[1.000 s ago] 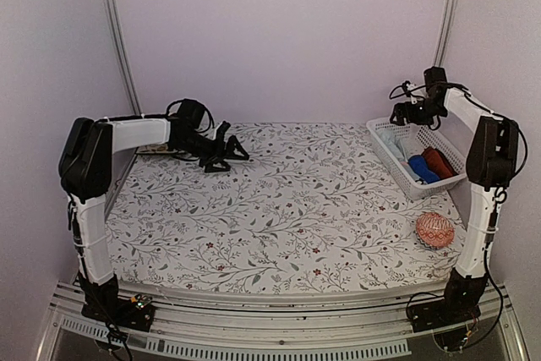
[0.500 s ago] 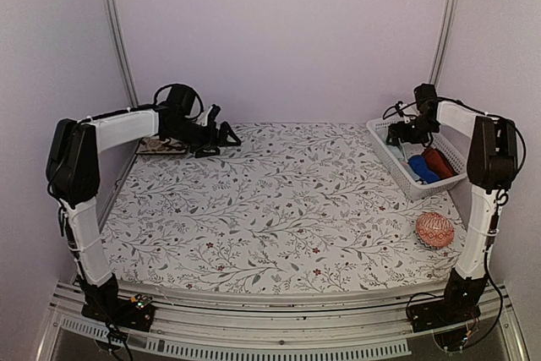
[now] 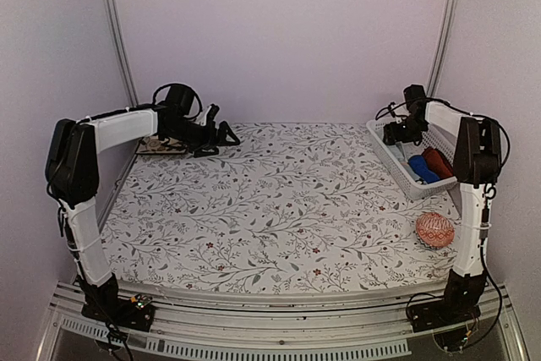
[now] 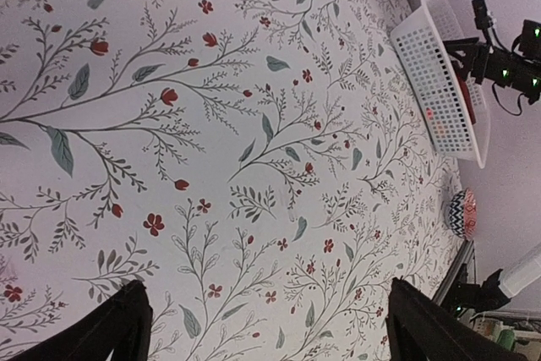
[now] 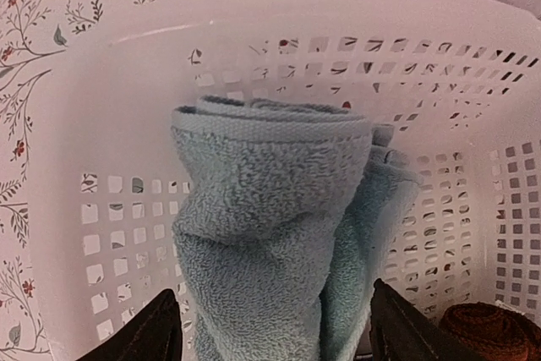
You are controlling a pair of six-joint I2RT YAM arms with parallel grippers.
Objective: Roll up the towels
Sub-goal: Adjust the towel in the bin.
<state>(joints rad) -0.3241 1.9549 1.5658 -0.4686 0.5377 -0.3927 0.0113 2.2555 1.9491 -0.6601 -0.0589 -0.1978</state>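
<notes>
A rolled pale light blue towel [image 5: 270,209] lies at the far end of the white basket [image 5: 254,65]. My right gripper [image 5: 275,327] reaches down into that basket [image 3: 393,166], open, with one finger on each side of the towel. A dark maroon towel [image 5: 490,327], also rolled, lies further along the basket [image 4: 439,82], and shows in the top view too [image 3: 437,162]. My left gripper [image 3: 218,134] hovers over the table's back left, open and holding nothing [image 4: 270,327].
A small bright blue object [image 3: 420,168] lies in the basket beside the maroon towel. An orange-pink patterned bowl [image 3: 435,230] rests on the floral tablecloth near the right arm. A flat patterned item [image 3: 156,148] lies at the back left corner.
My right gripper has dropped from above the basket's far end down into it, round the light blue towel. The left arm rose a little, then stopped.
</notes>
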